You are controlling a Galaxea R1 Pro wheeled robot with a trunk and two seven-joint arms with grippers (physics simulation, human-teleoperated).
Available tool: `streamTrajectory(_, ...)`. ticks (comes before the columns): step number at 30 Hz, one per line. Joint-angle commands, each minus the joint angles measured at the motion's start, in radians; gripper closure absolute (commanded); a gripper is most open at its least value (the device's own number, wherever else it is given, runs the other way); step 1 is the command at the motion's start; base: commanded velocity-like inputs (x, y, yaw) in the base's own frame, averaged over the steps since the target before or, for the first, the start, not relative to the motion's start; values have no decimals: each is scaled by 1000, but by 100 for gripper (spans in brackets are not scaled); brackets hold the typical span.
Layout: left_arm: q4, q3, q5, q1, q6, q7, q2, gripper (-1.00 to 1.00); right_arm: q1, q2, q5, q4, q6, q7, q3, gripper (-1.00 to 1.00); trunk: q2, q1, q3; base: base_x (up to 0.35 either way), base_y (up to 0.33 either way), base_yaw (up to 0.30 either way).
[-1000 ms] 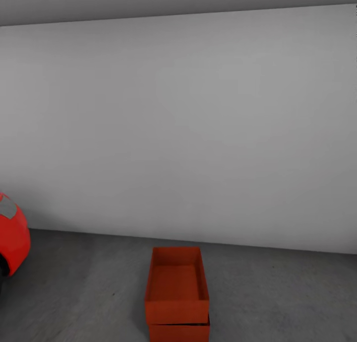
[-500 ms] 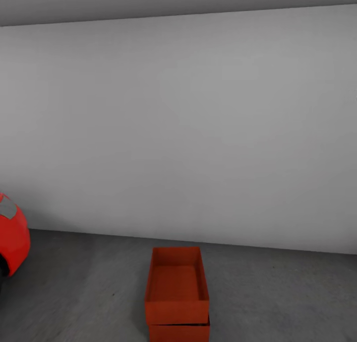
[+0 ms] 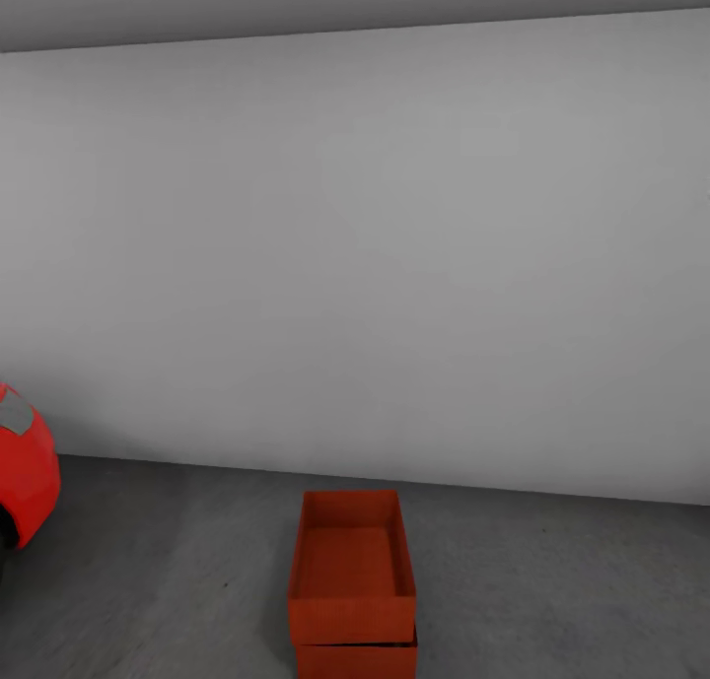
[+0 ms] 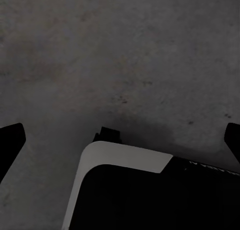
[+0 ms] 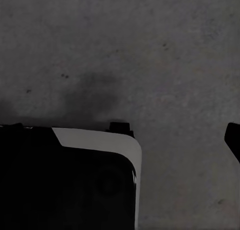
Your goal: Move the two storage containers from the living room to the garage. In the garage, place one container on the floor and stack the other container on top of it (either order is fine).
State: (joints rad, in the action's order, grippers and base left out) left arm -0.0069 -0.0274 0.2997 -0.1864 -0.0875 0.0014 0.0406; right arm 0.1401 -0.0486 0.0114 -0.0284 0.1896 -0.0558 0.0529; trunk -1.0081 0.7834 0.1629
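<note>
- Task status: by appearance, the work was essentially complete. The upper storage container (image 3: pixel 352 564) sat stacked on the lower storage container (image 3: pixel 356 658), and the pair stood on the garage's concrete floor (image 3: pixel 552 590). Nothing further seemed left beyond leaving the stack alone.
- Location: the stack stood at the 6 o'clock edge of the head view, near the pale grey wall (image 3: pixel 375 265). A red car (image 3: pixel 25 472) sat well apart at 9 o'clock.
- Appearance, upper bin: orange-red, rectangular, open-topped and empty, with its long axis running toward the wall.
- Appearance, lower bin: same colour, with just a strip of its front face showing beneath the upper one; the edges looked roughly aligned, offset slightly toward 3 o'clock.
- Left gripper (image 4: pixel 120 142): dark fingers (image 4: pixel 11 142) stood wide apart over bare concrete, holding nothing.
- Right gripper: one dark fingertip (image 5: pixel 233 139) showed at the frame edge; the spread could not be told, and nothing lay by it.
</note>
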Motion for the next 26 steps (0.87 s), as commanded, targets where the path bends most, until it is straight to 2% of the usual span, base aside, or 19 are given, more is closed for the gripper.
streamTrajectory(1,1,-3,5,-1,-3,0,0,-100,1,0,1,-3,6,-3,5,-100,-1,0,1,0,0,0)
streamTrajectory(26,1,-3,4,-1,-3,0,4,-100,2,0,1,-2,5,-3,5,-100,-1,0,1,0,0,0)
